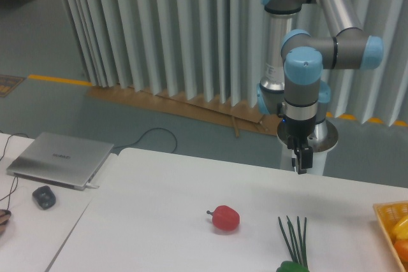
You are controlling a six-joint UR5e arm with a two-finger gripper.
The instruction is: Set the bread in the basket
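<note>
My gripper [301, 165] hangs above the far edge of the white table [159, 221], fingers pointing down and seen edge-on, with nothing visibly held. Whether it is open or shut does not show. The yellow-orange woven basket [386, 211] is cut off by the right frame edge, well to the right of and below the gripper. A yellow shape [401, 227] and an orange shape [401, 250] lie in it, too cropped to identify. I cannot make out the bread as such.
A red pepper [224, 218] lies mid-table. Green chive stalks [294, 239] and a green vegetable [292, 267] lie at the front right. On the left desk are a laptop [58, 159] and a mouse [44, 197].
</note>
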